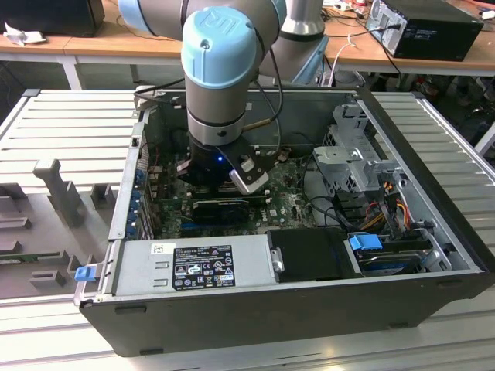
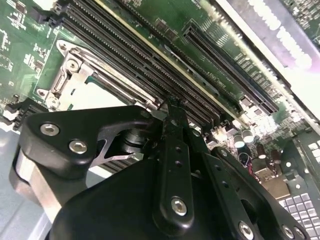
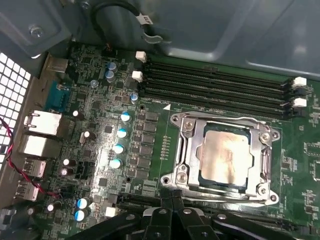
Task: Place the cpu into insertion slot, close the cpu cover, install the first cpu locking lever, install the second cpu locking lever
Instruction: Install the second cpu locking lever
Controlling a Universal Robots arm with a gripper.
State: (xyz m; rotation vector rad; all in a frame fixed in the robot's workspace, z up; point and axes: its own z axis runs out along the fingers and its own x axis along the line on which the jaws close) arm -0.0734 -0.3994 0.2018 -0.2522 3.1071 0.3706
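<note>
In the first wrist view the cpu [image 3: 225,157] lies silver-topped inside the insertion slot [image 3: 182,125], amid the green motherboard. The metal cpu cover [image 3: 192,150] lies flat around it as a frame, with wire levers along its edges. My gripper [image 3: 172,199] sits just off one edge of the socket, its two black fingers pressed together and holding nothing. In the second wrist view the gripper [image 2: 172,107] points at the board beside the socket frame [image 2: 75,80]. In the exterior view the gripper [image 1: 223,179] is low inside the open computer case [image 1: 433,224].
Long black memory slots [image 3: 215,85] run beside the socket. A row of capacitors [image 3: 120,140] and rear ports [image 3: 40,132] stand on its other side. In the exterior view a power supply [image 1: 193,267], a drive cage [image 1: 352,162] and cables [image 1: 387,201] crowd the case.
</note>
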